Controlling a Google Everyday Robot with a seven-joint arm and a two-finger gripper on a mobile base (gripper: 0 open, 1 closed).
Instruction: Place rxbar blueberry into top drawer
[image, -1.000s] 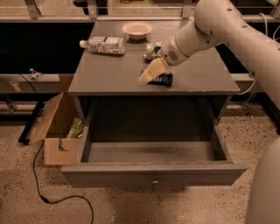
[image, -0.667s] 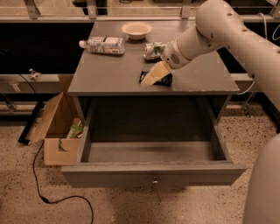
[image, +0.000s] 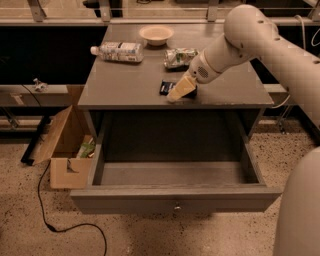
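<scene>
partly behind the tool (image: 176, 93) on the cabinet top (image: 125, 82), rxbar blueberry (image: 164, 87)

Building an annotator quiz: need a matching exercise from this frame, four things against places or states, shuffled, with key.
Things:
1. rxbar blueberry
2. top drawer
3. bowl
4. gripper

Places or states:
A. pulled open below the cabinet top
B. at the back edge of the cabinet top
C. down at the bar, arm reaching in from the right
D. lying flat near the cabinet top's front edge

Pairs: 1-D, 2-A, 3-B, 4-C
</scene>
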